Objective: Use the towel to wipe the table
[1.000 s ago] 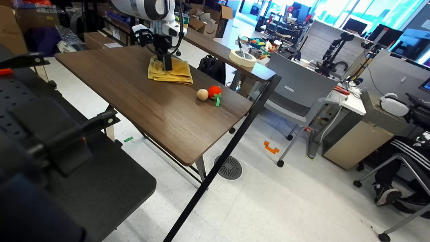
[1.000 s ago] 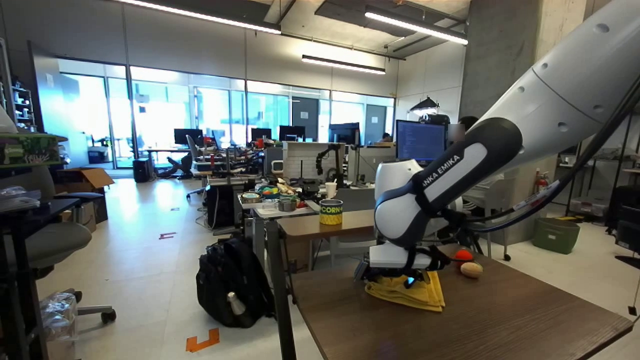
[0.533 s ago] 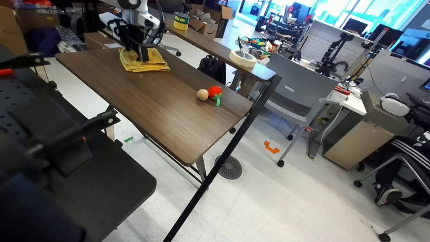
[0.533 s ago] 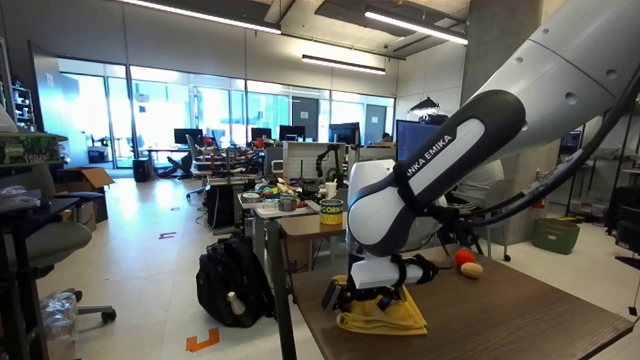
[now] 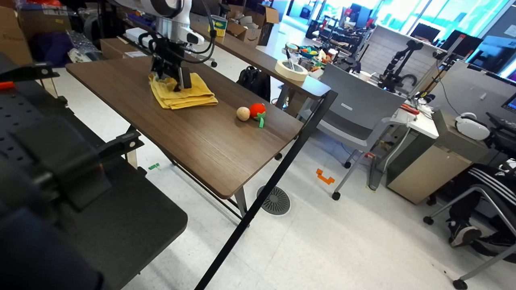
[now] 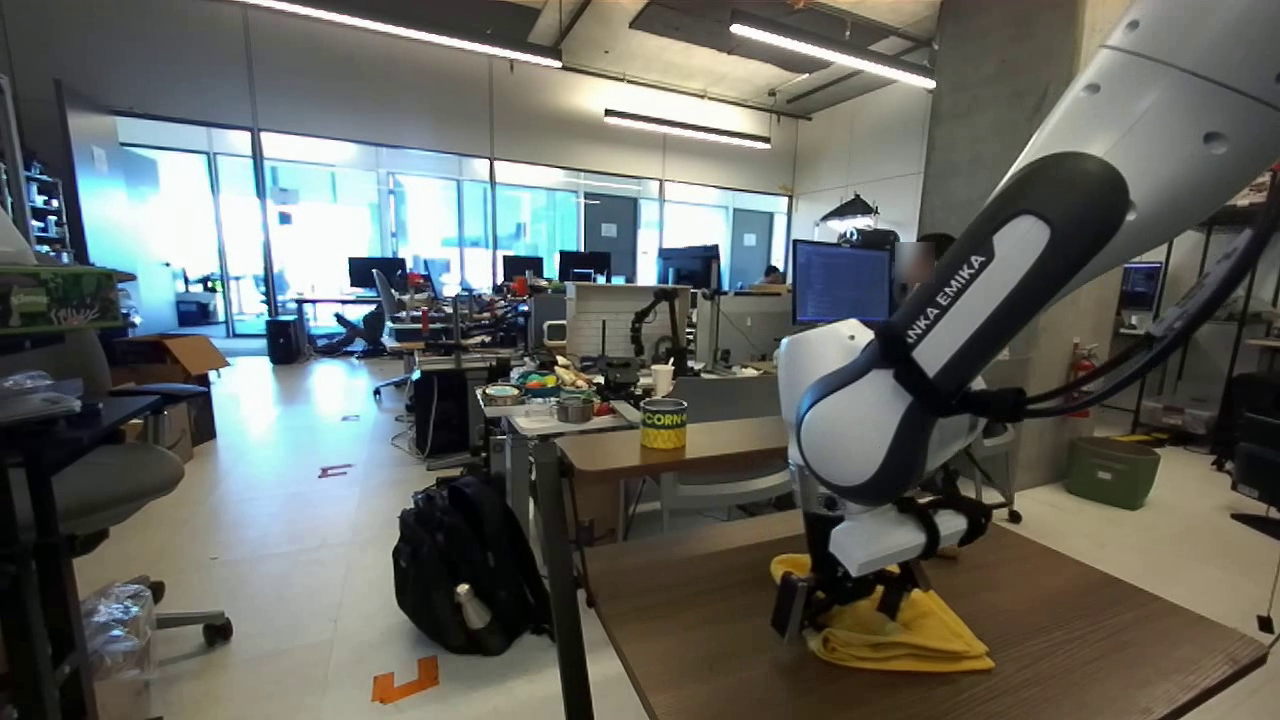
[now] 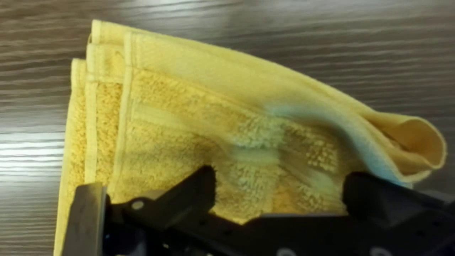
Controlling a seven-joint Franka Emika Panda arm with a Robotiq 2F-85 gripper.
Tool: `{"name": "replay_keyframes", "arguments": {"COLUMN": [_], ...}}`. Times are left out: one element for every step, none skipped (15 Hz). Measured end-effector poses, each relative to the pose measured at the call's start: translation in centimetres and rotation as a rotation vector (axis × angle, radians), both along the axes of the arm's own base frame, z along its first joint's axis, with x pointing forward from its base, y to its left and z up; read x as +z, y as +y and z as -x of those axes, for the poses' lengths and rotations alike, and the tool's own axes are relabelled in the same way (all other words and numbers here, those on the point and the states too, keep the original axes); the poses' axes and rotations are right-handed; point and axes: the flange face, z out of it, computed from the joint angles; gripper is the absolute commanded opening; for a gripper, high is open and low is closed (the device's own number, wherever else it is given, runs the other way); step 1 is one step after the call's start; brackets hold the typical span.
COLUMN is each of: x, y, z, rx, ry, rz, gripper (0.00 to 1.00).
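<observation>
My hand (image 7: 279,174), fingers (image 7: 195,190) apart, stood upon the towel (image 7: 199,119), which extended mainly toward the wrist view's upper left.

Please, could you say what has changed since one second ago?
In an exterior view, the towel has moved leftward and slightly down the picture, across the table. The gripper moved with it and, in the wrist view, stands open; no grasp or release shows. The tan ball and the red ball beside it stayed in place.
</observation>
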Motion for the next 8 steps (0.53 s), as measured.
{"name": "replay_keyframes", "arguments": {"x": [0.0, 0.1, 0.1, 0.1, 0.1, 0.0, 0.0, 0.0], "y": [-2.0, -4.1, -5.9, -7.3, -8.1, -8.2, -8.0, -7.4], "z": [-0.2, -0.3, -0.3, -0.3, -0.1, 0.2, 0.8, 1.5], "rx": [-0.027, -0.056, -0.080, -0.093, -0.094, -0.076, -0.036, 0.013], "ry": [-0.005, -0.010, -0.012, -0.010, -0.004, 0.004, 0.014, 0.015], "rz": [0.036, 0.072, 0.104, 0.125, 0.135, 0.136, 0.134, 0.125], "gripper": [1.00, 1.00, 1.00, 1.00, 1.00, 1.00, 1.00, 1.00]}}
